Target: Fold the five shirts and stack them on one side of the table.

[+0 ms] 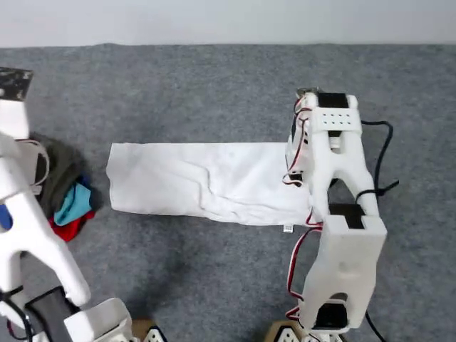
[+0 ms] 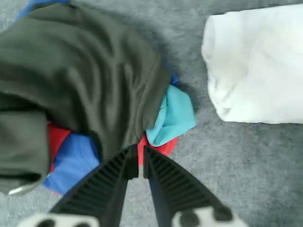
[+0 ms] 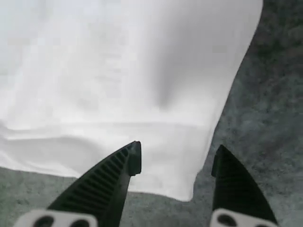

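Right gripper (image 3: pixel 177 158): my jaws apart, a corner of the white shirt (image 3: pixel 118 71) between them. Left gripper (image 2: pixel 137 158): my jaws together, dark shirt (image 2: pixel 80 71) just ahead.

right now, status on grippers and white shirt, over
Left gripper shut at the shirt pile. Right gripper open, fingers astride a corner of the white shirt. Shirt in a long strip, pile apart from it.

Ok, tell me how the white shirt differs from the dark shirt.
The white shirt lies flat and smoothed out; the dark shirt is crumpled in a heap. The white shirt rests alone on the grey table; the dark shirt sits atop red, blue and teal clothes. Both are cloth.
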Controlling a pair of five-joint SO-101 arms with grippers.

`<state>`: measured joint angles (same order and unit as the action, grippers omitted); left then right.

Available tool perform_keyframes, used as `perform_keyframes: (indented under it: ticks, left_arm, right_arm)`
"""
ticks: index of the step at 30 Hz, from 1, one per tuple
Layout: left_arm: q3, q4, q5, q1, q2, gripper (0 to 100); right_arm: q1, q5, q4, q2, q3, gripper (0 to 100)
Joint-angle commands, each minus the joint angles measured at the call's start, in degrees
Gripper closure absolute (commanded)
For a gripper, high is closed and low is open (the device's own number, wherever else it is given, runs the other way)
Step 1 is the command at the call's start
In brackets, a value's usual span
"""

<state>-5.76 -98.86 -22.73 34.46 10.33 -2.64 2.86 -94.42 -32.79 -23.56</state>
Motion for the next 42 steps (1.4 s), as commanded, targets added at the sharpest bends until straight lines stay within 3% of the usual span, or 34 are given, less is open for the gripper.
perform_keyframes:
  ticks: [1, 16, 23, 26, 32, 42]
  left_arm:
    - [-1.9, -1.6, 0.4, 1.0, 2.0, 97]
    - [-1.8, -1.5, 0.4, 0.7, 1.9, 97]
    - [1.2, -1.4, 0.4, 0.7, 1.9, 97]
    - [1.2, -1.4, 0.4, 0.7, 2.2, 97]
    - [1.2, -1.5, 0.4, 0.7, 2.5, 98]
    - [1.2, -1.5, 0.6, 0.7, 2.5, 98]
  right_arm:
    - [-0.1, -1.8, 0.7, -1.6, -3.9, 74.8]
    - [-0.3, -2.1, 4.5, -10.4, -4.4, 75.9]
    - [0.5, -1.8, 2.9, -11.6, -4.4, 96.7]
    - [2.1, -1.5, 2.7, -10.9, -4.4, 98.8]
    - [7.2, 5.0, -0.4, -7.8, -4.4, 98.8]
    - [23.9, 22.2, -0.7, -1.8, -4.4, 98.8]
